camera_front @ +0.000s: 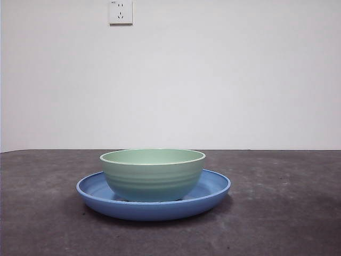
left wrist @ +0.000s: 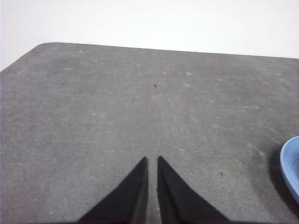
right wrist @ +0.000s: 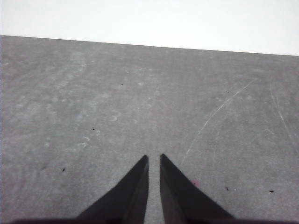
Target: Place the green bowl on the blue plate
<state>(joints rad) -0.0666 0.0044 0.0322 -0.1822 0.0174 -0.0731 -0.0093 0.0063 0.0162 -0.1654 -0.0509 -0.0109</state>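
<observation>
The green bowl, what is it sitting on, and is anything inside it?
The green bowl sits upright on the blue plate, roughly centred. The low front view shows only its outer wall and rim, so its inside is hidden, as is the plate's middle beneath it.

The green bowl (camera_front: 153,173) sits upright, centered on the blue plate (camera_front: 213,192).

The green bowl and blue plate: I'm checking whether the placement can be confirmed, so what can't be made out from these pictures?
- Inside of the green bowl: front view is level, so its near wall hides it.
- Bowl's foot: the blue plate rim hides it.
- Plate in left wrist view: cut off by the picture edge; bowl not shown.
- Right wrist view: neither appears, only table.
- Wall socket: cut off by the top edge.
</observation>
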